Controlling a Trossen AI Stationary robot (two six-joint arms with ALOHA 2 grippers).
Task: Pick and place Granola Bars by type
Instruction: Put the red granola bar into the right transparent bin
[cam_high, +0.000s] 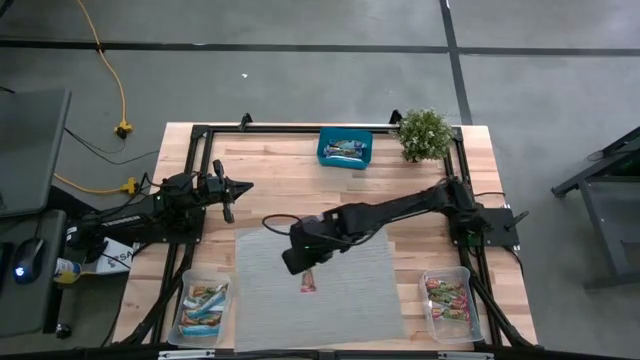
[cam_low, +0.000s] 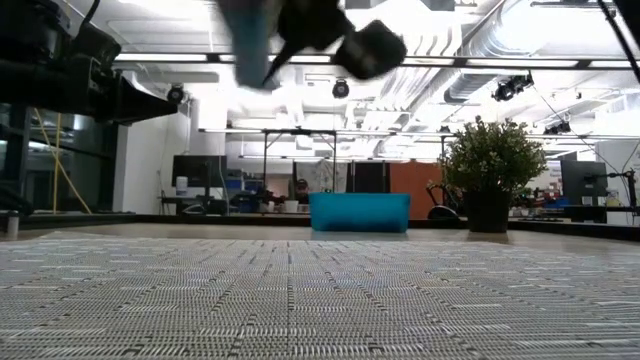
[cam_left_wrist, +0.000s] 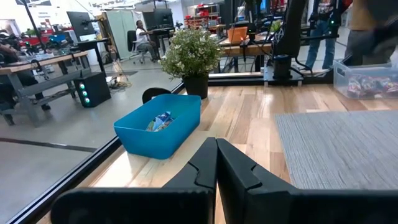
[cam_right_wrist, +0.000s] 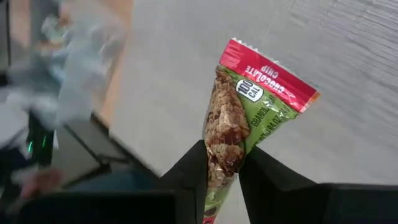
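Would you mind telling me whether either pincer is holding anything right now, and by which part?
The right pincer grips a red-and-green granola bar by one end of its wrapper, above the grey mat. The left pincer is shut on nothing.

The right pincer (cam_high: 303, 268) reaches over the grey mat (cam_high: 330, 320) on the counter (cam_high: 280, 180), a red-green granola bar (cam_high: 309, 283) hanging from it. The left pincer (cam_high: 230, 195) waits beside the mat's far-left corner. Clear tubs (cam_high: 203, 310) flank the mat.
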